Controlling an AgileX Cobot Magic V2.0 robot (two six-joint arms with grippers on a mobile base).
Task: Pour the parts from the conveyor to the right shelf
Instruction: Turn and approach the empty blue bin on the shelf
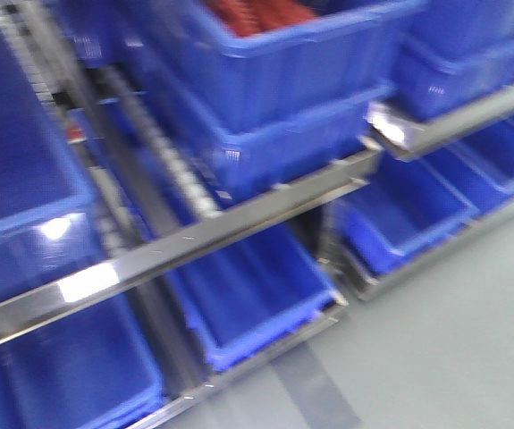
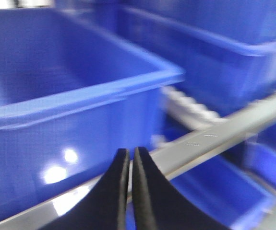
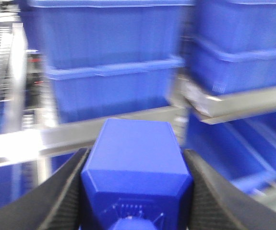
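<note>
A deep-blue block (image 3: 137, 167) fills the bottom centre, pinched by the right hand (image 3: 136, 154). The left hand (image 2: 129, 154) is pressed together before the shelf (image 1: 239, 223) of blue bins (image 1: 274, 80).

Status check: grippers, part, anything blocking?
Left gripper shut, empty. Right gripper shut on blue block. Right shelf with blue bins dead ahead; views blurred, nothing seen in the way.
</note>
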